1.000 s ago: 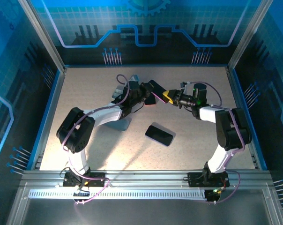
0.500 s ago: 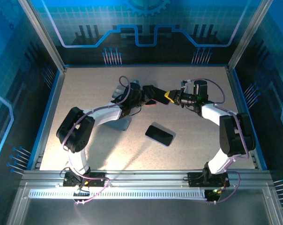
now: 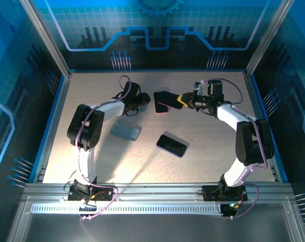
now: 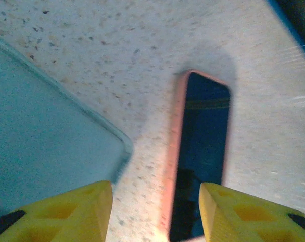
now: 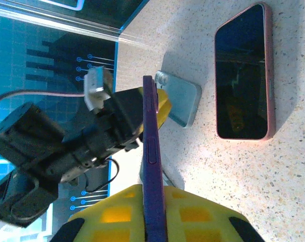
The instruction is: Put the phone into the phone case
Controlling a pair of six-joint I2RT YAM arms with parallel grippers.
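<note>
Your right gripper (image 3: 182, 101) is clamped on a thin purple slab (image 5: 151, 151) beyond the teal case (image 3: 126, 132). Left gripper (image 4: 155, 201) gapes wide near that case, pink-edged phone (image 4: 200, 156) beside it.

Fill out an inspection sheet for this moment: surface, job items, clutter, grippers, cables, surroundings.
Surface: speckled beige tabletop, no spills or marks seen.
Job's things: dark-screened phone with a pink rim lying flat; translucent teal phone case lying flat beside it, not touching; thin purple slab with a side button, phone or case unclear, held edge-on above the table.
Clutter: another dark phone and a second teal case on the table.
Grippers: left gripper open and empty above the teal case and phone; right gripper shut on the purple slab.
Cables: pinkish cables loop along both arms, off the items.
Surroundings: blue-lit enclosure panels.
</note>
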